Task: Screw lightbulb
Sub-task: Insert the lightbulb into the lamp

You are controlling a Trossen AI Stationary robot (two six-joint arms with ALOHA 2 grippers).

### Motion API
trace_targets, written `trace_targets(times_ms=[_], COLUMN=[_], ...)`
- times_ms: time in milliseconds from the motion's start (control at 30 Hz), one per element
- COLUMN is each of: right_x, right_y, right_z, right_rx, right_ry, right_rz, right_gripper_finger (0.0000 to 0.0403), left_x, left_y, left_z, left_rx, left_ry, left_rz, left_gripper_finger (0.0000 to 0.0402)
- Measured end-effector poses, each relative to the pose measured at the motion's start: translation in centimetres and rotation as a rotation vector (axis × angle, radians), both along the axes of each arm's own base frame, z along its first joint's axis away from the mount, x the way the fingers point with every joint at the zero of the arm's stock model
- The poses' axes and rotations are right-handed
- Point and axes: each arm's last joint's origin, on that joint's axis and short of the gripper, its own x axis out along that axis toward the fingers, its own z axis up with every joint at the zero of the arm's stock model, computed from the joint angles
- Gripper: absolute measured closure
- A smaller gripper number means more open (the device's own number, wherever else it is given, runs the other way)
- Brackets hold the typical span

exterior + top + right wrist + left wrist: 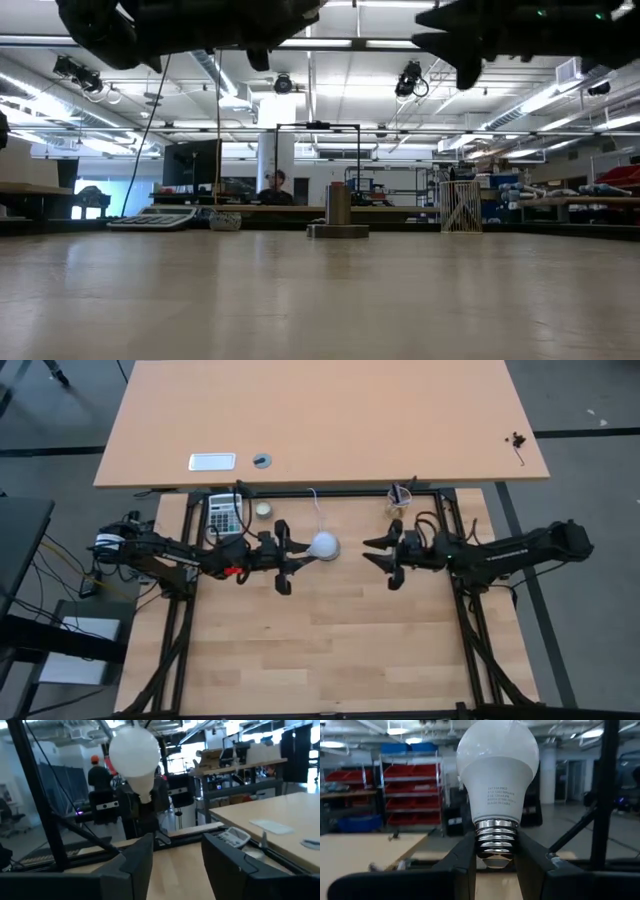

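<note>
I see the left gripper [286, 557] above the middle of the table [330, 650], its jaws closed on the grey screw end of the bulb [324, 545]. In the left wrist view the two fingers [461, 860] press the threaded base from either side, and the bulb [497, 775] stands globe-up beyond them. From above, the globe points toward the right arm.

The right gripper [381, 554] is near the bulb but apart from it, facing it across a clear gap. Its jaws stand open with nothing between them. The right wrist view shows the bulb [134, 755] ahead of its own fingers [137, 857], held in the left gripper [142, 810] behind it.

The socket [337, 215] stands upright on the table in the low view, toward the far edge, with both arms raised above it. Its white cord [318, 510] runs toward the far rail. A calculator [225, 513] lies at the far left of the table, a small round tin [263, 510] just beside it. A person [275, 187] sits in the room behind.
</note>
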Motion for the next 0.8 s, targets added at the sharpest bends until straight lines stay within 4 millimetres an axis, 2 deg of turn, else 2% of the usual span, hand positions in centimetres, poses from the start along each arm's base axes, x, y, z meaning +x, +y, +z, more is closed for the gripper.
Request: trace_targets(times_ms=[233, 500, 800], right_x=[4.1, 8.6, 11.9], right_y=[1.0, 1.6, 1.8], right_z=[2.1, 4.8, 6.0], right_rx=[-0.072, -0.160, -0.174], right_ry=[0.001, -0.042, -0.061], right_rz=[0.030, 0.031, 0.048], right_gripper_finger=[0.0209, 0.0189, 0.0164], left_x=[-0.3, -0.4, -0.3], left_y=[-0.1, -0.2, -0.3], left_z=[1.0, 1.2, 1.1], left_rx=[-0.012, -0.045, -0.034], left_ry=[-0.112, -0.128, -0.111], left_rz=[-0.054, -0.100, -0.117], left_gripper_finger=[0.0307, 0.0307, 0.0307])
